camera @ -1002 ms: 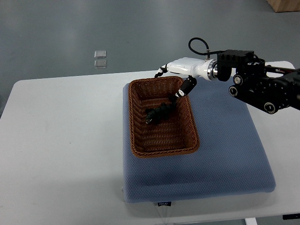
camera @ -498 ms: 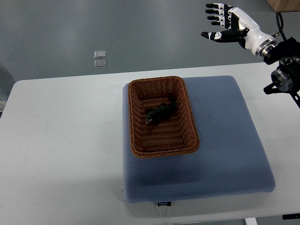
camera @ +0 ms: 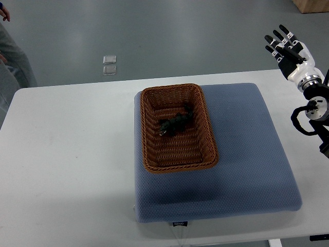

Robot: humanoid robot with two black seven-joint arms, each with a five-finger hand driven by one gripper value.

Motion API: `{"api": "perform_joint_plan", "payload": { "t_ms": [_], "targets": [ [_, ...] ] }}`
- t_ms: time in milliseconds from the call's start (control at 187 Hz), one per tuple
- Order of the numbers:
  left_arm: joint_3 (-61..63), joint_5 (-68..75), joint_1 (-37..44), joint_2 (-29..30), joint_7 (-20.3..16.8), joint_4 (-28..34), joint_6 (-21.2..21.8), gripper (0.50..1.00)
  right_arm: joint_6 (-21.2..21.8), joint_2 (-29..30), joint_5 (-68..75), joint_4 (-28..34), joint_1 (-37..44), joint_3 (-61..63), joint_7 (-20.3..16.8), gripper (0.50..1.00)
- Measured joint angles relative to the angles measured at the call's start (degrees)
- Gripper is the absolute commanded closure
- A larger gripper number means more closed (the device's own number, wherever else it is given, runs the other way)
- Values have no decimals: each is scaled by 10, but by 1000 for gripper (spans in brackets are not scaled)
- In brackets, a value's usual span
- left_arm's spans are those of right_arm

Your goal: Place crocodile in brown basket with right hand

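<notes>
Crocodile (camera: 175, 124) lies inside the brown basket (camera: 177, 166) on the blue cushion (camera: 247, 154); my right hand (camera: 286, 47) hangs past the counter's (camera: 67, 154) far right corner, fingers spread, holding nothing.

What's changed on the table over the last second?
The right robot hand pulled back from the brown basket's far rim to the picture's right edge, fingers spread, holding nothing. A person came into view at top left. The crocodile lies in the basket as before; basket and blue cushion have not shifted.

Black crocodile (camera: 175, 123); brown woven basket (camera: 205, 124)
</notes>
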Motion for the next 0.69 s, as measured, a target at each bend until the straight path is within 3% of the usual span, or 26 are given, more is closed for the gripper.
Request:
{"api": "perform_joint_plan", "payload": {
  "t_ms": [691],
  "targets": [
    [0,0,0,0,0,0,0,500,-4,28,7,-35,-1,-3,4,572]
  ]
}}
